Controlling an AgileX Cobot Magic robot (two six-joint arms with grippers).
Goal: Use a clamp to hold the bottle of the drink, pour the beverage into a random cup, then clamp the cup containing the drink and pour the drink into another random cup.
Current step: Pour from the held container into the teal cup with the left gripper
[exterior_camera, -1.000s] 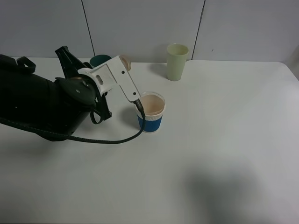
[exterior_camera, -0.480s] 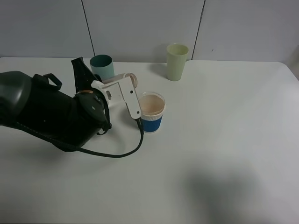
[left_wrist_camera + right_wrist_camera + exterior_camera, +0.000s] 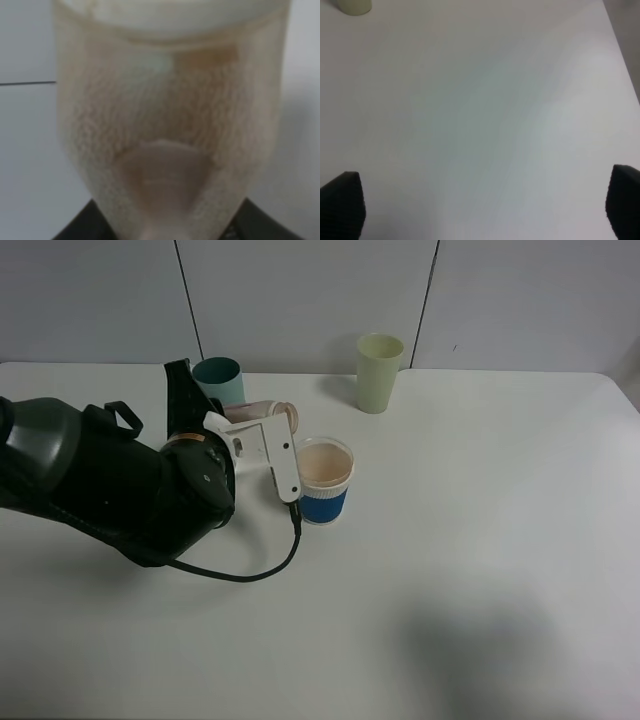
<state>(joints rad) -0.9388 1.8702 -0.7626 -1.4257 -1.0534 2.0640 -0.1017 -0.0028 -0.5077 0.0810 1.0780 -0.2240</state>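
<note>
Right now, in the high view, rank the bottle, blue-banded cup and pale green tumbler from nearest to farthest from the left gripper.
1. bottle, in the left gripper
2. blue-banded cup, just right of it
3. pale green tumbler, back right

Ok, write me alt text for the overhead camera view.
The black arm's left gripper holds a small bottle tipped on its side beside a blue-banded white cup with a pale brown inside. A teal tumbler and a pale green tumbler stand behind on the white table.
</note>
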